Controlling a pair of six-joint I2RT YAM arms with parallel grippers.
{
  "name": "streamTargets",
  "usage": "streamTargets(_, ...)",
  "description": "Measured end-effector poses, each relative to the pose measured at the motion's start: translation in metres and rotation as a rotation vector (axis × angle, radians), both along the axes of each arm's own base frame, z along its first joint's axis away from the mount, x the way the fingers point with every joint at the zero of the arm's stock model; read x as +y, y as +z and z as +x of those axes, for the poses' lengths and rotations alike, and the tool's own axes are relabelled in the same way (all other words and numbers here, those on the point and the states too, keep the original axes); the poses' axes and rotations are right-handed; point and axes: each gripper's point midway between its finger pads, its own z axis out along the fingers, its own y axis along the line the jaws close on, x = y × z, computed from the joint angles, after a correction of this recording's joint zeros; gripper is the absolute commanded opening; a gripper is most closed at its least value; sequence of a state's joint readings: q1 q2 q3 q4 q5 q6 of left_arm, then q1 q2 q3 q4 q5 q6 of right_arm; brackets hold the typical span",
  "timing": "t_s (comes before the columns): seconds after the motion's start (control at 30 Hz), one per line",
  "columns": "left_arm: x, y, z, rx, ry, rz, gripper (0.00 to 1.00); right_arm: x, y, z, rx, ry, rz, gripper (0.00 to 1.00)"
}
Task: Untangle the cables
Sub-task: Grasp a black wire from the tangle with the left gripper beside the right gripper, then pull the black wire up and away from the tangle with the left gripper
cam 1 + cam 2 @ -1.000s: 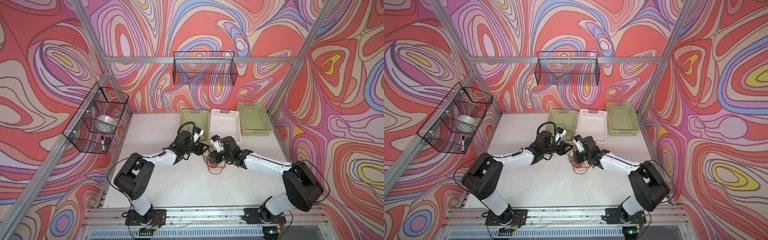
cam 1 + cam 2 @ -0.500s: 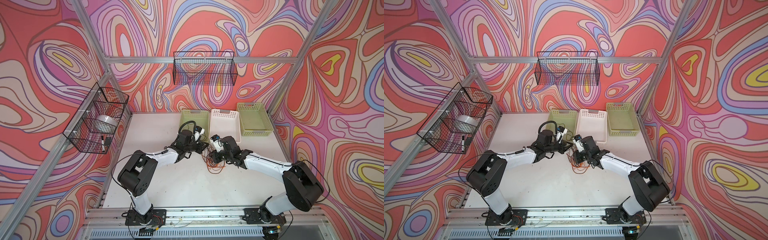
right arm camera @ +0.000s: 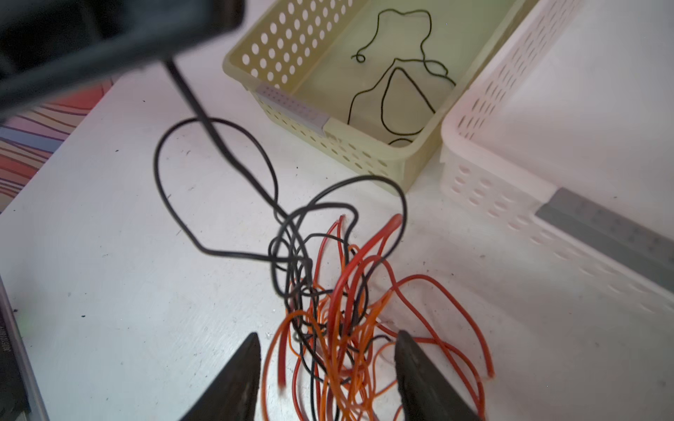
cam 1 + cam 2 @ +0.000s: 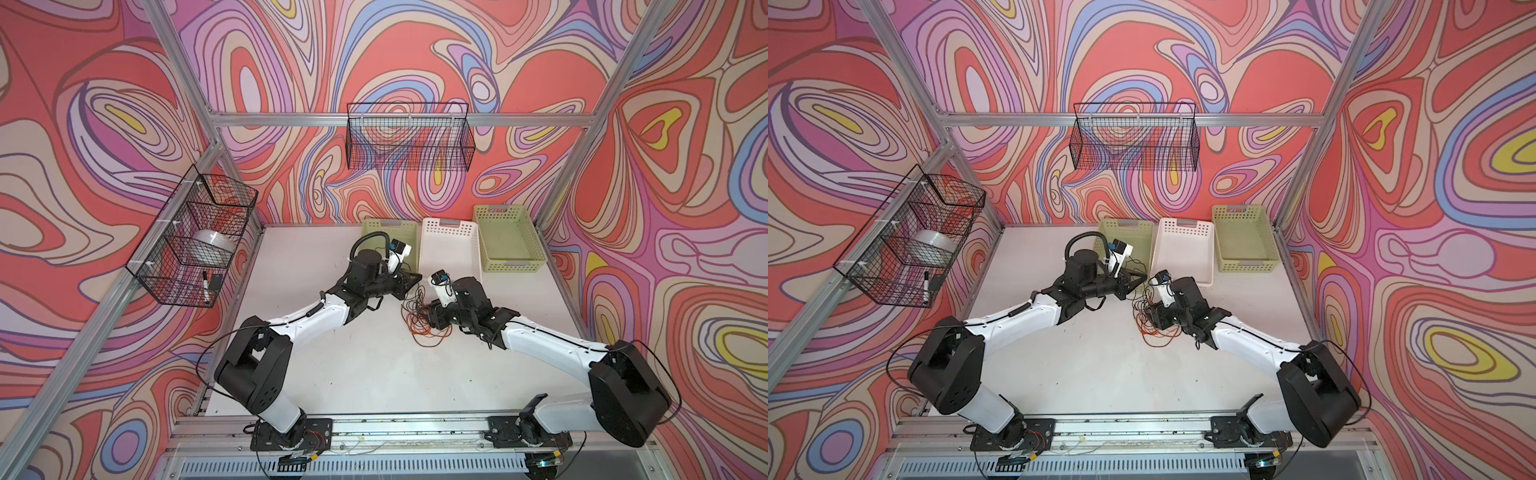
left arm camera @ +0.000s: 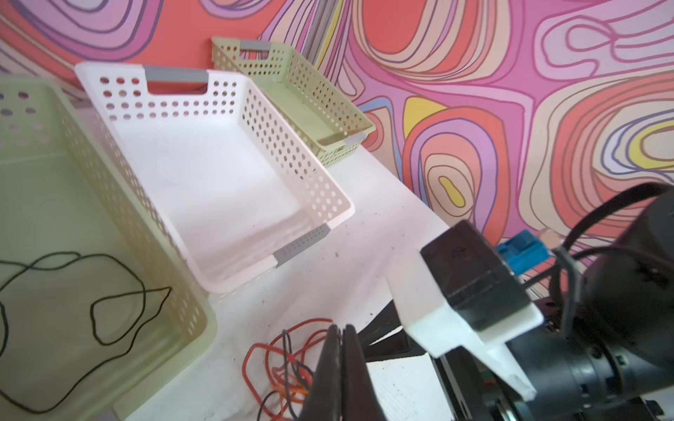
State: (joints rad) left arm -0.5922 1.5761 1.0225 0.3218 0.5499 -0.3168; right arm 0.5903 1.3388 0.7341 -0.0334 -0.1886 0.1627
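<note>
The right jaws are spread astride the tangled cables [image 3: 343, 320] on the bench [image 3: 109, 291], orange strands [image 3: 359, 364] running lengthwise between them. Farther off, a dark strand [image 3: 219, 145] is lifted to the left jaws, pressed together and seemingly pinching it.

The cables [image 3: 335, 310] are lying in a tangled heap of orange, red and black strands on the white table [image 3: 127, 291], showing in both top views [image 4: 424, 322] [image 4: 1154, 324], just beside the green basket [image 3: 350, 153]. One black cable [image 3: 226, 153] is stretching up off the heap. A dark green-black cable [image 3: 417, 90] is lying in loose curves inside that basket.
</note>
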Motion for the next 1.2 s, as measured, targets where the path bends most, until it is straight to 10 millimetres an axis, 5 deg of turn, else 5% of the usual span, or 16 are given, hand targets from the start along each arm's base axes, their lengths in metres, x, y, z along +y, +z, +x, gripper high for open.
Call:
streamTargets(0.27, -0.001, 0.038, -0.01, -0.075, -0.022, 0.003, 0.0, 0.007, 0.054, 0.004, -0.158, 0.021, 0.11, 0.65)
streamTargets(0.47, -0.007, 0.063, -0.017, -0.12, -0.04, -0.002, 0.0, 0.018, 0.064, 0.02, -0.166, 0.005, 0.15, 0.6)
streamTargets(0.83, -0.007, 0.138, -0.022, -0.239, -0.026, -0.07, 0.0, 0.031, 0.014, 0.029, -0.032, -0.03, 0.213, 0.45)
streamTargets(1.2, 0.004, 0.226, -0.023, -0.392, 0.021, -0.09, 0.0, 0.027, -0.038, 0.02, 0.065, -0.06, 0.213, 0.43)
